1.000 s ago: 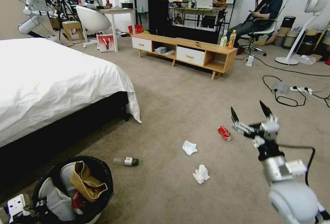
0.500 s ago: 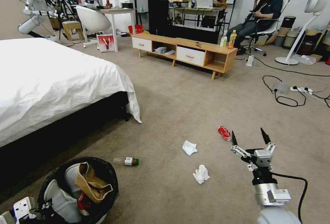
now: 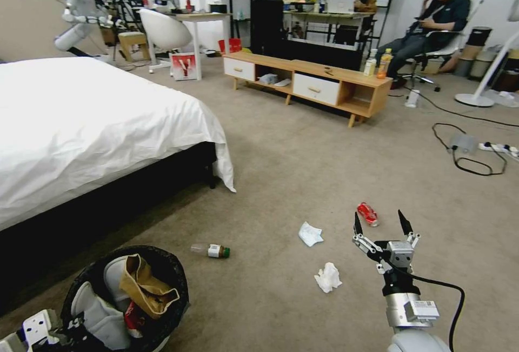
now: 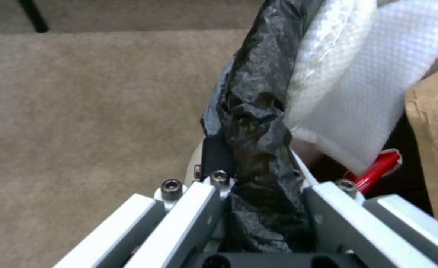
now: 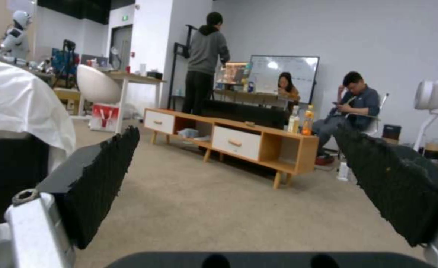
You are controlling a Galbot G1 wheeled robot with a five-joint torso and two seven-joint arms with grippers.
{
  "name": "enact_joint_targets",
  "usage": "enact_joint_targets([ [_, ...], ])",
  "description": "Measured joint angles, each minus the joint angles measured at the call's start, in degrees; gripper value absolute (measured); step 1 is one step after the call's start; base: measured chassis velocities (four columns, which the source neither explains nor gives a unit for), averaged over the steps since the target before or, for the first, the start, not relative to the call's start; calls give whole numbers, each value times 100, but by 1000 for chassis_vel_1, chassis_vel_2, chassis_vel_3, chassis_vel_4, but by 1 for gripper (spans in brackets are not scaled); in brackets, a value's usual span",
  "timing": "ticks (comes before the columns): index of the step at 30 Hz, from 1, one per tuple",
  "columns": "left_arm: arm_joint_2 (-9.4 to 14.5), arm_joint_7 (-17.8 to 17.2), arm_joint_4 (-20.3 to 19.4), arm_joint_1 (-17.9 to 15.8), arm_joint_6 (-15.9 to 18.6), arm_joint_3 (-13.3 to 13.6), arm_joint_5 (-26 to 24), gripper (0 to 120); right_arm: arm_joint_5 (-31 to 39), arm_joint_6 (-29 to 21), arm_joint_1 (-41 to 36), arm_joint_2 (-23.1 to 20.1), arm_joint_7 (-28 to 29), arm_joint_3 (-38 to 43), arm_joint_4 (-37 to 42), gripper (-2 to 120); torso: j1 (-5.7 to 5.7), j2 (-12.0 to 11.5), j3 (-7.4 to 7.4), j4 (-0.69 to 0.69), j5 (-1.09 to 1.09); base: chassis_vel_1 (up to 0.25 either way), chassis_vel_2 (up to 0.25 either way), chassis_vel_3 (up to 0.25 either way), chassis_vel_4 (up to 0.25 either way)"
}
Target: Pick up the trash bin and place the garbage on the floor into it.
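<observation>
Trash bin near the foot of the bed, rim clenched by left claw; brown paper bag inside. On the floor past the bin: bottle, two tissues, red can. Right claw spread wide, still high above the floor.

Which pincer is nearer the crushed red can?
Right. The right pincer hangs open high above the floor where the can lies; the left pincer grips the trash bin rim, far across the floor.
</observation>
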Motion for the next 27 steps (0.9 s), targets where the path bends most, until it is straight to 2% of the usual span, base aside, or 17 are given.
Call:
enact_joint_targets([
  [27, -19, 69, 53, -4, -26, -58, 93, 3, -71, -51, 3, 111, 44, 72, -71, 100, 0, 0, 0, -1, 0, 3, 4, 4, 3],
])
